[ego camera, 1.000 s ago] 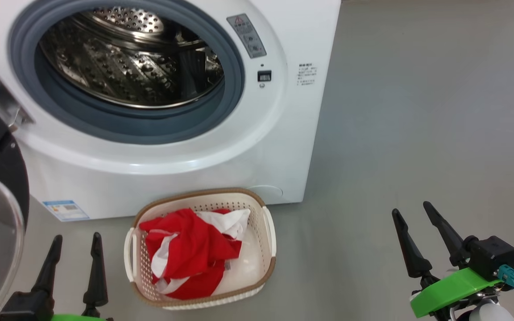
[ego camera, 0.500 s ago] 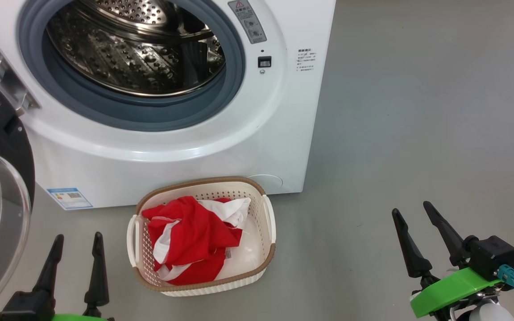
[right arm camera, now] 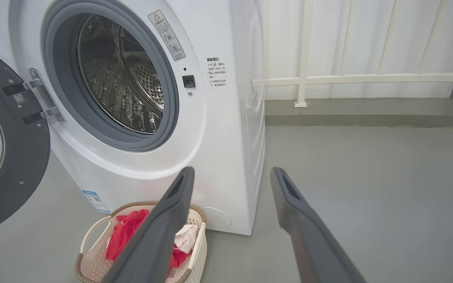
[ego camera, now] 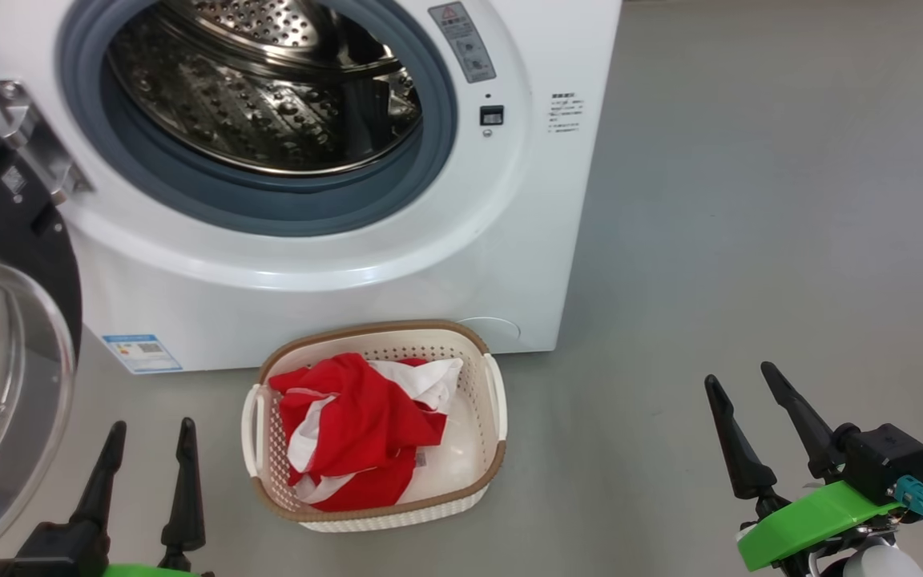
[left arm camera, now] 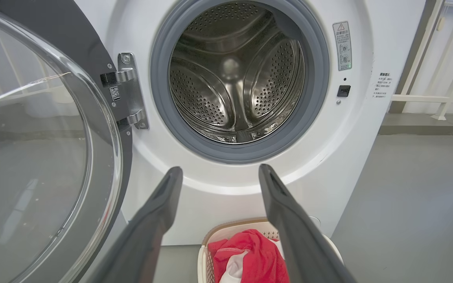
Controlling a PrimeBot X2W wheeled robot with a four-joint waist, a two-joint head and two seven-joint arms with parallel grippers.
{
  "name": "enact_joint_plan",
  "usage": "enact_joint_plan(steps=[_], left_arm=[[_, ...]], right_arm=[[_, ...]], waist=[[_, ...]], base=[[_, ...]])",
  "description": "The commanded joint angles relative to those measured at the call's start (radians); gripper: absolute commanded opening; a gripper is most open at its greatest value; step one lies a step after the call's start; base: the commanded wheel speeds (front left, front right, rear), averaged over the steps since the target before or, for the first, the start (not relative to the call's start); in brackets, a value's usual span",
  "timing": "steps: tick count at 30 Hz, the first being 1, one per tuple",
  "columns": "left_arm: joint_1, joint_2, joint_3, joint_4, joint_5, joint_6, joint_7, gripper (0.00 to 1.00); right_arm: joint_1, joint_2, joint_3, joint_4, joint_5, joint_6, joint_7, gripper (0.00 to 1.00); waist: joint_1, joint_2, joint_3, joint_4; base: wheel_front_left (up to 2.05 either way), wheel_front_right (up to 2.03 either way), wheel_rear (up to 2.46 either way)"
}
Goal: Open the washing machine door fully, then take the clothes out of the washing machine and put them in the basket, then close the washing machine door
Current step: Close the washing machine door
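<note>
Railing (right arm camera: 368, 78) backs wrist views; left end effector (ego camera: 151, 425) and right end effector (ego camera: 738, 375) gape empty.

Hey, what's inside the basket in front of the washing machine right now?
The clothes, red with white trim, lie bunched in the basket, leaving bare bottom along its right side. What lies beneath the pile is covered, so the garment count cannot be told.

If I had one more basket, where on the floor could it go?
The widest bare floor lies right of the washing machine and basket, up to the right gripper. A narrow strip lies between the basket and the left gripper. The left is crowded by the open washing machine door; the basket holds the clothes.
</note>
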Motion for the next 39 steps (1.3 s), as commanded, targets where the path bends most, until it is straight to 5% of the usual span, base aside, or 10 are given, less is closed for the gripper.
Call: enact_joint_plan(steps=[1,39], left_arm=[[-0.012,0.015,0.027,-0.019,-0.012,0.003,-0.009,1.0],[0.037,0.015,-0.006,-0.025,-0.131,0.074,-0.009,1.0]], right_arm=[[0.003,-0.008,0.017,-0.022,-0.005,0.002,-0.012,1.0],[-0.031,-0.07,0.112,0.006,0.006,0.002,-0.012,1.0]], waist=[[0.0,0.0,-0.003,0.018],[0.0,0.0,0.007,0.459]], base=[[0.0,0.0,0.0],[0.0,0.0,0.0]])
